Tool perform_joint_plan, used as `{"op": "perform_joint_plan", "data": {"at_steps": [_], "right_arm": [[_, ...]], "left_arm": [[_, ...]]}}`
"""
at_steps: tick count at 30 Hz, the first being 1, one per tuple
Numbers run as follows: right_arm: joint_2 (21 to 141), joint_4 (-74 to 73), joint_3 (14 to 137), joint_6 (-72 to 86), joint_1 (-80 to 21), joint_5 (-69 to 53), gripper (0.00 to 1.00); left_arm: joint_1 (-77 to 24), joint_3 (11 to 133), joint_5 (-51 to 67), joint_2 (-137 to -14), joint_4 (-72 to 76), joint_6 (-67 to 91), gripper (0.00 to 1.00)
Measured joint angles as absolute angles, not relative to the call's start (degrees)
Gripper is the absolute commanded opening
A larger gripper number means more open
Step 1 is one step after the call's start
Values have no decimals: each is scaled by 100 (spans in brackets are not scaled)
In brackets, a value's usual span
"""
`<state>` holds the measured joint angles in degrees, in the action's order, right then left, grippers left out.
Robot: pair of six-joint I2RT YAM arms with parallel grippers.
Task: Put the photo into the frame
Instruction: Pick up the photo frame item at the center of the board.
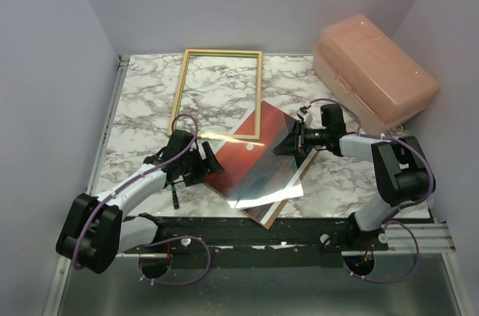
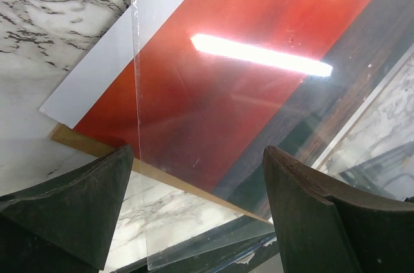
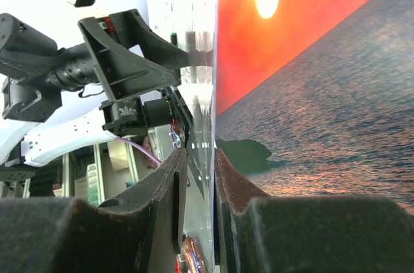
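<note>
Marble table (image 1: 142, 106): right gripper (image 3: 200, 156) pinches the clear sheet (image 1: 266, 170) (left gripper (image 2: 194, 176) gaping); lifting could drag the photo (image 2: 213, 79) askew

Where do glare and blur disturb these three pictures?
Top external view: the clear transparent sheet reflects pale light, hiding part of the red-orange sunset photo. Left wrist view: a bright lamp streak lies across the photo, and the dark fingers look soft. Right wrist view: the background at the left is overexposed, and the near fingers are out of focus.
</note>
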<state>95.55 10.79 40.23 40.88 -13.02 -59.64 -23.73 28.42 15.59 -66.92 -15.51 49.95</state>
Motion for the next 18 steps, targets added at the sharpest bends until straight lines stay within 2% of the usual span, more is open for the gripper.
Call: {"op": "perform_joint_plan", "data": {"at_steps": [6, 9, 14, 18], "right_arm": [[9045, 1004, 4025, 4160, -1302, -5955, 24], [8873, 923, 4025, 4178, -1302, -5905, 12], [8707, 497, 4110, 4071, -1302, -5673, 1], [8523, -102, 4340, 3892, -1302, -5402, 1]], "left_arm": [[-2373, 2818, 1557, -6641, -1553, 4934, 84], [-2373, 2783, 1522, -6547, -1614, 4899, 84], [-2373, 2762, 1391, -6287, -1929, 4799, 85], [-2373, 2827, 1262, -6082, -2285, 4687, 89]]}}
